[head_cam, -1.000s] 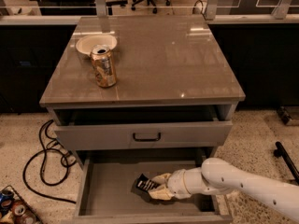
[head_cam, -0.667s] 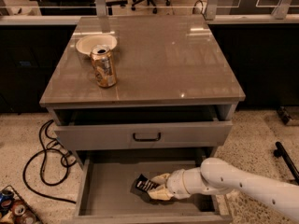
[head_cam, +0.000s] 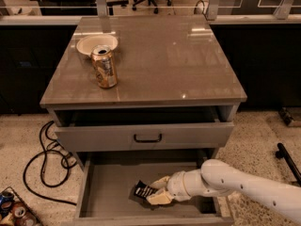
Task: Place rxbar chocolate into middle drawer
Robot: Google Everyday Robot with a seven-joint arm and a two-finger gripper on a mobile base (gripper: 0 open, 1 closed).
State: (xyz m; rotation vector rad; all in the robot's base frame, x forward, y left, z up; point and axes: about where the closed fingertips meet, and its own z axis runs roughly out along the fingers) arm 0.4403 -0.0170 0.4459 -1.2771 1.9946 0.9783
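Observation:
The middle drawer [head_cam: 106, 187] is pulled out at the bottom of the cabinet, a shallow grey box with low walls. The rxbar chocolate [head_cam: 143, 190], a small black bar with pale lettering, sits low over the drawer floor near its middle. My gripper [head_cam: 156, 190] reaches into the drawer from the right on a white arm. Its pale fingers [head_cam: 160, 198] are opening at the right end of the bar. The bar's near end is hidden by the fingers.
A gold drink can [head_cam: 104, 67] and a white bowl [head_cam: 96, 43] stand on the cabinet top at the left. A grey drawer front with a black handle [head_cam: 147, 138] is above the open drawer. Black cables [head_cam: 44, 159] lie on the floor at the left.

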